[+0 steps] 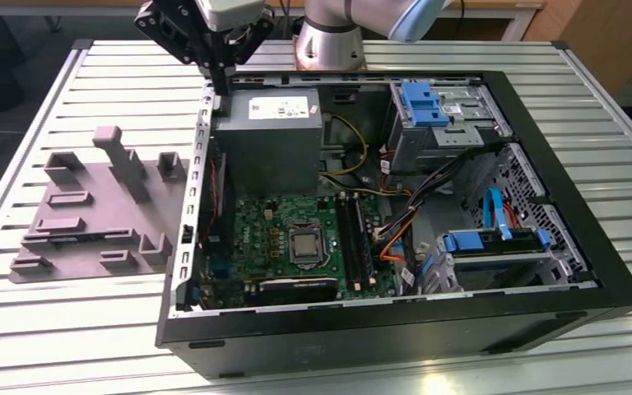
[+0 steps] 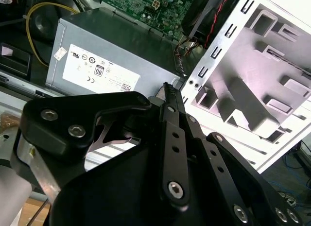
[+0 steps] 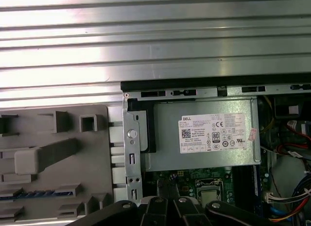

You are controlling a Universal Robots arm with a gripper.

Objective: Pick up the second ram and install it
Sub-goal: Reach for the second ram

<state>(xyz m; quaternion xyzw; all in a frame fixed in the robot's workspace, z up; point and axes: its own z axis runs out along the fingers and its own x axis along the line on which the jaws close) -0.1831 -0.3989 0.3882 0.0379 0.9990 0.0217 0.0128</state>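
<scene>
The hand point(image 1: 220, 81) was clenched above the case point(image 1: 404, 329) corner, near the power supply point(image 1: 276, 123), whose white label point(image 3: 212, 132) carried printed marks. The second ram point(image 3: 36, 193) lay edge-up in the grey holder point(image 1: 96, 206) on the counter point(image 1: 53, 329).

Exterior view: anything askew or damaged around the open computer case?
Nothing stands out. The black open computer case sits flat on the slatted metal table, and the grey printed holder plate lies flat beside it.
</scene>
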